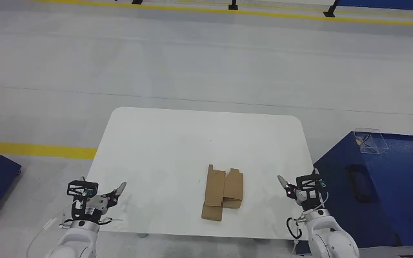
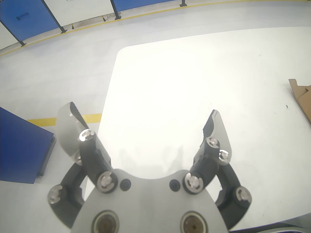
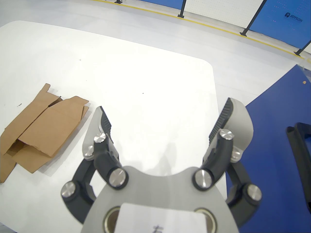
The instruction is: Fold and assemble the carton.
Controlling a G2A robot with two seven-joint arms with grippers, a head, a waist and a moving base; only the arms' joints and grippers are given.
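Start of task as I read it: nothing folded yet, step in hand is the first approach; left jaws spread wide, holding nothing, hanging over the near corner of the worktop (image 1: pixel 181 138); right jaws also spread wide and empty, over the opposite near corner; carton (image 1: pixel 221 193) lies flat on the worktop between the two sets of jaws, nearer the right jaws, well apart from the left ones, touching neither; it looks collapsed, brown panels stacked on each other, end flaps sticking out past the body, one end gaping a little on the side facing the right jaws; next move, I judge, calls for bringing the right jaws across to that gaping end and getting one jaw under the upper panel, since a flat sheet gives little else to pinch; left jaws would need to come in from the far side to pin or hold the other edge so the sleeve can be squared up; risk I see is the carton sliding on the smooth worktop instead of opening.
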